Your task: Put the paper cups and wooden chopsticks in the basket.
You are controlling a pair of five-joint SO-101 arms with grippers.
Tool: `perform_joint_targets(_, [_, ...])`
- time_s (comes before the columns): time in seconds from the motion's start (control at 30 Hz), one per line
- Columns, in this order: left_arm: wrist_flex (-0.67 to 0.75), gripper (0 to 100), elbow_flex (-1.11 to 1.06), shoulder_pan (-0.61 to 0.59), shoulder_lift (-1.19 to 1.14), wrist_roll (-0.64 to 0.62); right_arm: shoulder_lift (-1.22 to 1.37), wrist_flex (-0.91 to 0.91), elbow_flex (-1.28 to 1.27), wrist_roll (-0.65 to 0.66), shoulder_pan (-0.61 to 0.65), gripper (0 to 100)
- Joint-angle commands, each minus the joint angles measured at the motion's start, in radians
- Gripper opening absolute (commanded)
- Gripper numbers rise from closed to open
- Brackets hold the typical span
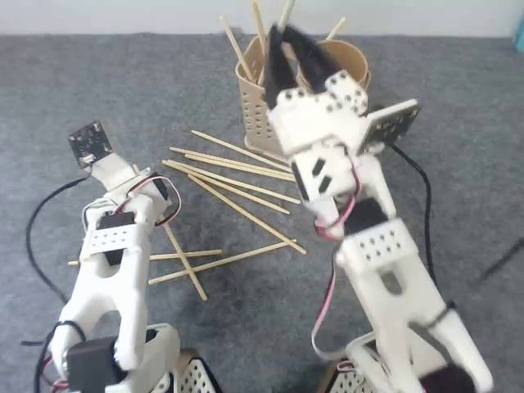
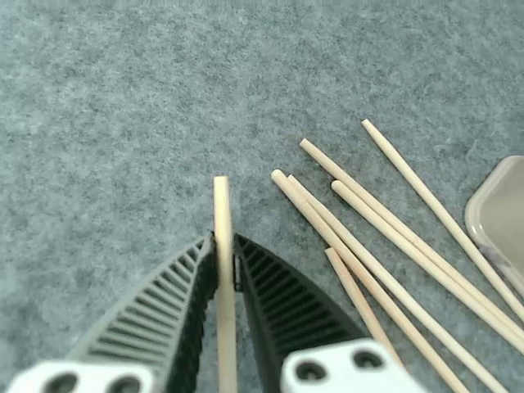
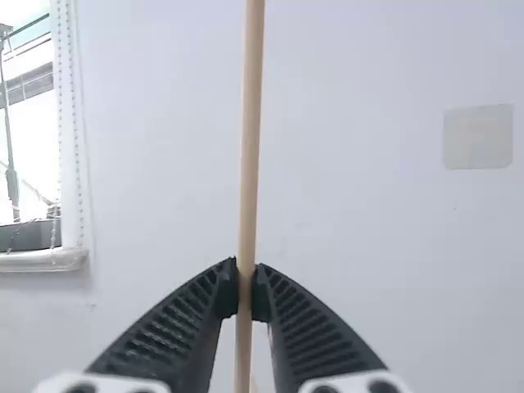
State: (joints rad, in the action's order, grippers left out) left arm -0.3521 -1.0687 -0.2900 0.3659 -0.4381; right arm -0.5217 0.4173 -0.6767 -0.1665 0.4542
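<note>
My right gripper is shut on a wooden chopstick that points out toward the white wall. In the high view this gripper is raised over the tan perforated basket, which holds a paper cup and several chopsticks standing on end. My left gripper is low over the grey carpet, shut on another chopstick that lies between its fingers. Several loose chopsticks lie beside it, and they fan out in front of the basket.
A corner of the basket shows in the left wrist view, just past the loose sticks. More chopsticks lie crossed on the carpet near the left arm. Cables trail beside both arm bases.
</note>
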Motion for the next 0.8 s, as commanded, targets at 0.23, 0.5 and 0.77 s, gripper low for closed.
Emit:
perform_joint_targets(0.23, [0.054,1,0.010,0.003,0.061,0.014,0.509,0.084,0.428,-0.012,-0.119,0.9])
perform_joint_targets(0.5, [0.055,1,0.015,0.003,0.061,0.015,0.544,0.074,0.305,-0.014,-0.099,8.9])
perform_joint_targets(0.77, [0.055,1,0.015,0.000,0.061,0.015,0.387,0.058,0.183,-0.012,-0.064,11.6])
